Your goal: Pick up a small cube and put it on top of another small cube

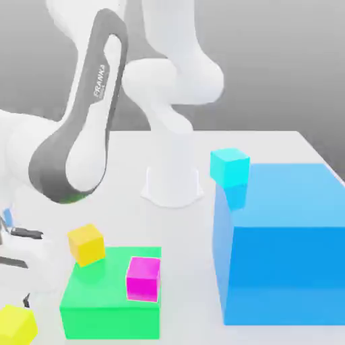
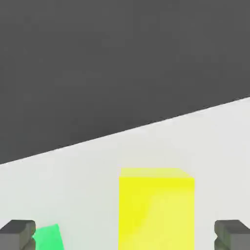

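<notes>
Jaws spread wide, straddling small cube (image 2: 156, 207) without contact; green block (image 2: 49, 238) beside one fingertip (image 2: 18, 234).

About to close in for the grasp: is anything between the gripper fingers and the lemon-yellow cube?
Nothing visible is. In the hand view the lemon-yellow cube sits in the open gap of the gripper, with bare white table on either side of it. The green block shows just inside one fingertip, off to the side of the cube.
</notes>
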Available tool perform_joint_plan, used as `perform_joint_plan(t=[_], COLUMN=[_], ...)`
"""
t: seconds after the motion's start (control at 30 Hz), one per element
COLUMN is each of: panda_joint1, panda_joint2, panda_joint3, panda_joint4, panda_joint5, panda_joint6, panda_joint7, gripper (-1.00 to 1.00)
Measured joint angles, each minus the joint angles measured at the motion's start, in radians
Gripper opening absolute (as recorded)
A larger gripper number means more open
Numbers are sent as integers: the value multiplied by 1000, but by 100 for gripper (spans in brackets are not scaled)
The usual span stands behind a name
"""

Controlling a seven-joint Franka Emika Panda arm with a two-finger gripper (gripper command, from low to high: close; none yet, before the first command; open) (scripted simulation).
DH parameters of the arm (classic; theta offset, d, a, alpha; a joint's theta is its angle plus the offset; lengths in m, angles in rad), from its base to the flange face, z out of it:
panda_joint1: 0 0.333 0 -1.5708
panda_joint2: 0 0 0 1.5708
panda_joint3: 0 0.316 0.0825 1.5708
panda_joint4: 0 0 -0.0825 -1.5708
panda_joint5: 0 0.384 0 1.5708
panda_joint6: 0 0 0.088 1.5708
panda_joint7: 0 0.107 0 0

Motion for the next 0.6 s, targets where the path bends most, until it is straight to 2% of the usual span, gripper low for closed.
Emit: perform_joint_plan(t=[0.07,0.1,0.33,0.47,0.6], panda_joint1=[-28,-39,-38,3,34], panda_joint2=[73,98,98,-25,-153], panda_joint3=[33,46,45,-9,-32], panda_joint4=[16,22,22,-11,-91], panda_joint5=[33,45,46,-15,-27], panda_joint6=[53,71,70,-20,-79], panda_joint7=[-25,-34,-34,14,91], gripper=[0,-100,-100,-100,-100])
